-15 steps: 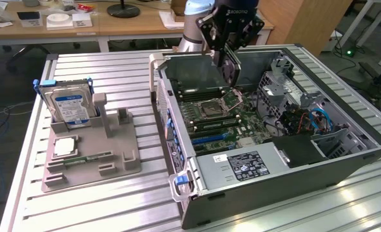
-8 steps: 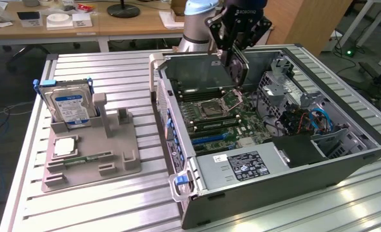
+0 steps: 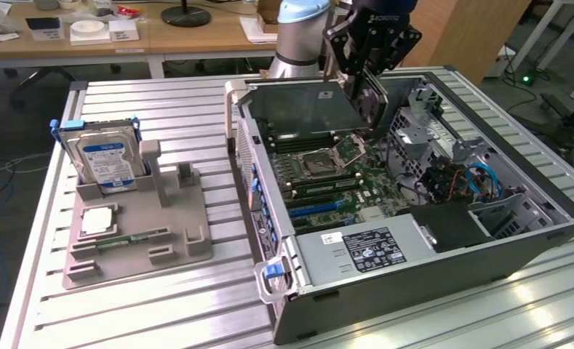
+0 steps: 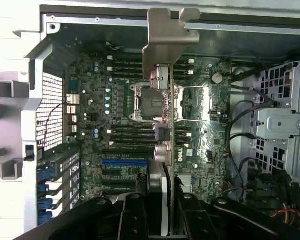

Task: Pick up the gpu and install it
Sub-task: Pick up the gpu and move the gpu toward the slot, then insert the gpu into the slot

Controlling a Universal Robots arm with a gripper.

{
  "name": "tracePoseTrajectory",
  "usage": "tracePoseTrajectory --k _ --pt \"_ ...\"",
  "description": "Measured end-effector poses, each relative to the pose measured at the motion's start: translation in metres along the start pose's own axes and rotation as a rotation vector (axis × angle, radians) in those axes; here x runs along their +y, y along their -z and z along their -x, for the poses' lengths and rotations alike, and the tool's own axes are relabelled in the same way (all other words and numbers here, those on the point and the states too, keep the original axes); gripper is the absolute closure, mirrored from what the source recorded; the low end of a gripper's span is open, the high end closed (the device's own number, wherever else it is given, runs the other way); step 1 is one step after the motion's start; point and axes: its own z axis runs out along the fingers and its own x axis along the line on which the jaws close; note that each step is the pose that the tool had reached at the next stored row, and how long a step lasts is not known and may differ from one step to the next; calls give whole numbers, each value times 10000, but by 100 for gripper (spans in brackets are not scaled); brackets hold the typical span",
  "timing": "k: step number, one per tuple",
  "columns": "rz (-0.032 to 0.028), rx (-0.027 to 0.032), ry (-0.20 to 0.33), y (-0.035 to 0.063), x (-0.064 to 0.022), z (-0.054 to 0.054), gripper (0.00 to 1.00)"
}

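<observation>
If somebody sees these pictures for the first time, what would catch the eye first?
The open computer case stands on the exterior view's right, its motherboard bare. Above it, the robot's hand holds the gpu edge down. On the exterior view's left, a blue-labelled hard drive stands in a grey holder.

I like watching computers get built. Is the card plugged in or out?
Out. The gripper holds the gpu above the motherboard inside the open computer case, not pushed into a slot.

Card: thin dark gpu card (image 4: 163, 135), gripped end hidden behind the black gripper (image 4: 162, 210).
Arm: pale blue robot arm (image 3: 301, 22), top cut off.
</observation>
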Motion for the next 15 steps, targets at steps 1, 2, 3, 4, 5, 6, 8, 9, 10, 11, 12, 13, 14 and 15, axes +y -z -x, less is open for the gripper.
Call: tracePoseTrajectory --k 1,2,3,4,5,6,8,9,10,11,12,13,14,15 --pt "0 0 -1 0 0 18 72" --pt "0 0 -2 -1 0 37 72" --pt "-2 1 -2 0 -1 47 72" --pt "0 0 -2 -1 -1 48 72" --pt "-1 0 -1 -1 -1 49 72" --pt "0 0 -1 -1 0 49 72" --pt "0 0 -2 -1 0 49 72" --pt "-1 0 -2 -1 0 49 72" --pt "0 0 -2 -1 0 49 72" --pt "0 0 -2 -1 0 49 72" --pt "0 0 -2 -1 0 49 72" --pt "0 0 -2 -1 0 49 72" --pt "0 0 -1 -1 0 49 72" --pt "0 0 2 -1 0 49 72"
